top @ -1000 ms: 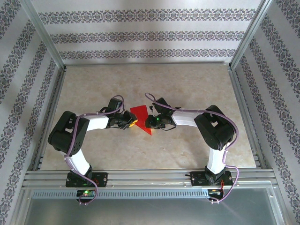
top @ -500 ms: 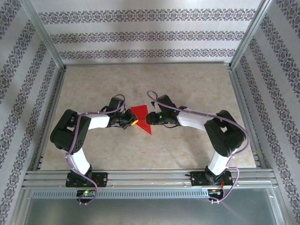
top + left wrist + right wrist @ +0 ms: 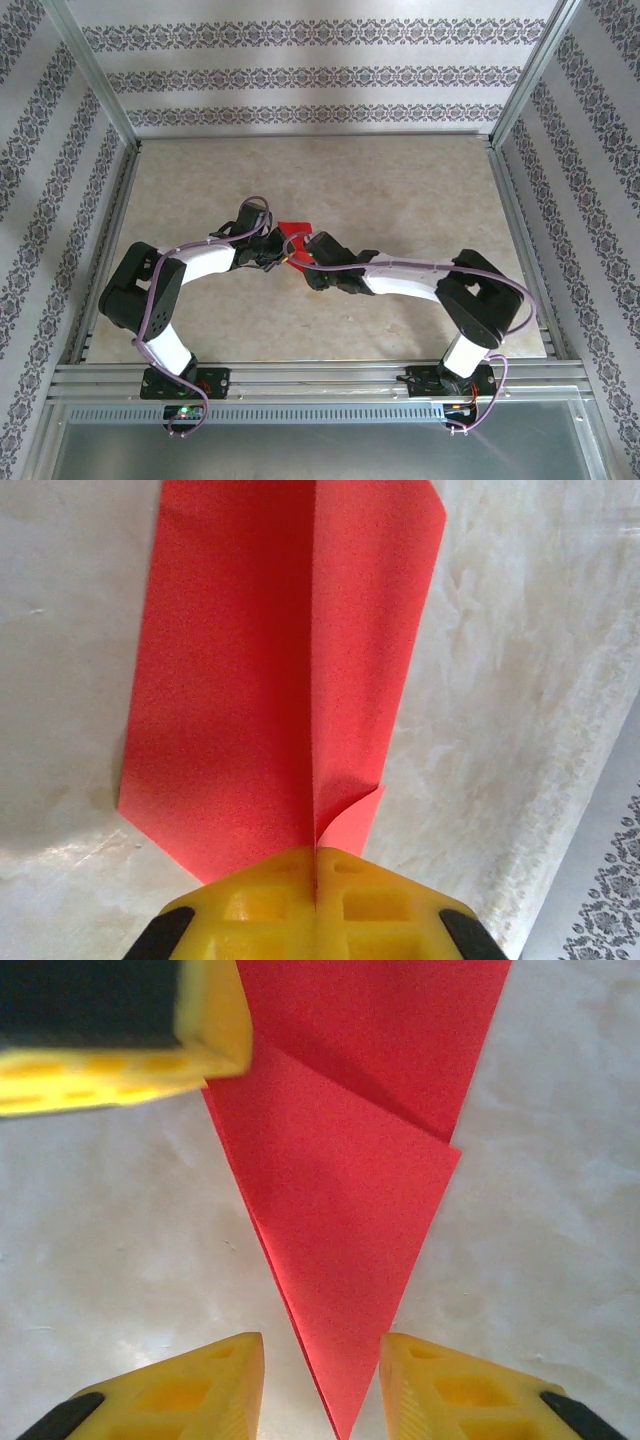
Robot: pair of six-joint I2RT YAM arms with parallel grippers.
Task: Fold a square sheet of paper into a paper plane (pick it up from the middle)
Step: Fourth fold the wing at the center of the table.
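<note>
Left arm (image 3: 205,262) bends inward, jaws clamped; right arm (image 3: 405,278) reaches across, jaws parted.

My work surface is a table (image 3: 400,190) with a pale beige, marbled top. Metal rails (image 3: 320,378) run along its near edge. One item is held in my left gripper, near the middle of the table: a piece of red paper (image 3: 296,232). The paper is folded, with a straight crease along its length. One end narrows to a sharp point.
</note>
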